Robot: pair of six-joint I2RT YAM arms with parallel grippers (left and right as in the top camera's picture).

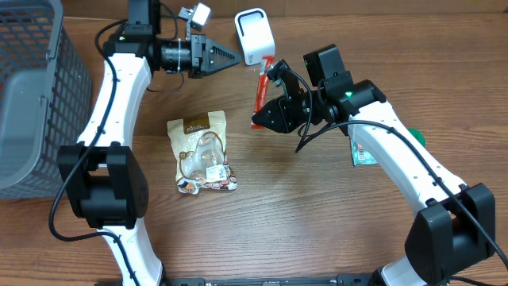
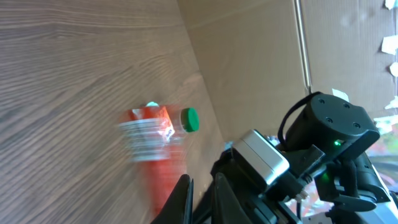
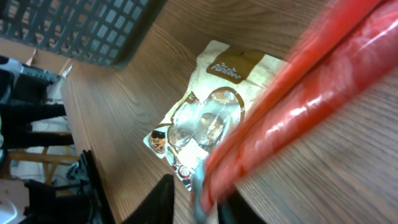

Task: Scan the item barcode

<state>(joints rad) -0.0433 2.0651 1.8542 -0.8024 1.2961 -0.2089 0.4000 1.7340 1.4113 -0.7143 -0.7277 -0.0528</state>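
A long red packet (image 1: 263, 89) is held up slanted in front of the white barcode scanner (image 1: 252, 36) at the back of the table. Its lower end sits between the fingers of my right gripper (image 1: 266, 117). In the right wrist view the red packet (image 3: 292, 106) is blurred and is held between the fingers of the right gripper (image 3: 198, 190). My left gripper (image 1: 232, 56) points at the scanner and is shut on nothing. The left wrist view shows the left gripper (image 2: 202, 177) above the blurred red packet (image 2: 149, 137) and its white barcode patch.
A brown and white snack bag (image 1: 202, 152) lies in the middle of the table. A grey mesh basket (image 1: 32, 95) fills the left side. A green-capped bottle (image 1: 417, 137) and a small green and white packet (image 1: 363, 151) lie by the right arm.
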